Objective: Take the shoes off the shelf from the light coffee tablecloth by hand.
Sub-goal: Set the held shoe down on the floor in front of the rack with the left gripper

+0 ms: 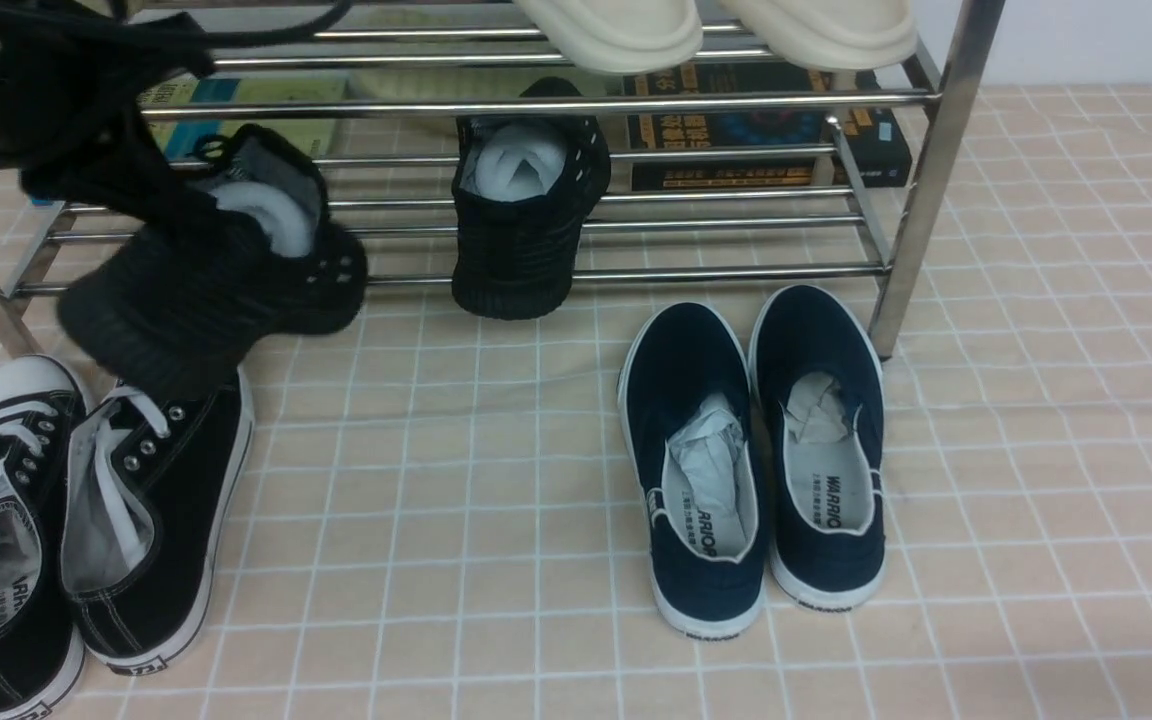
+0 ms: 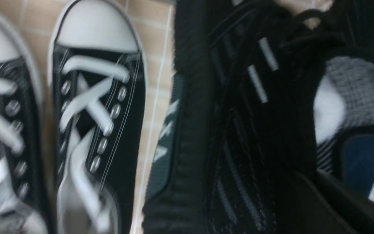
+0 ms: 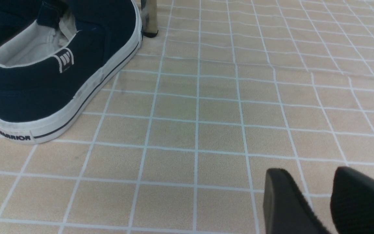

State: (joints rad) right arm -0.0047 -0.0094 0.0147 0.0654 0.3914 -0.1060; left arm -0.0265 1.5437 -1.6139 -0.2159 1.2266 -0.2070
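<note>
One black knit shoe (image 1: 196,300) hangs tilted in the air in front of the chrome shelf (image 1: 696,272), heel down, above the lace-ups at the left. My left gripper (image 1: 171,200) is shut on its collar. The left wrist view shows its knit upper with white dashes (image 2: 239,113) close up, beside a dark finger (image 2: 307,201). The other black shoe (image 1: 526,220) rests on the shelf's low tubes with its heel over the front edge. The light coffee tablecloth (image 1: 456,500) covers the table. My right gripper (image 3: 313,177) hovers low over bare cloth, jaws apart and empty.
Two black canvas lace-ups (image 1: 66,520) lie at the front left, right under the lifted shoe. A navy slip-on pair (image 1: 756,450) stands centre-right, by the shelf's right leg (image 3: 149,18). Cream slippers (image 1: 716,30) sit on the upper tier. Books (image 1: 766,130) lie behind the shelf.
</note>
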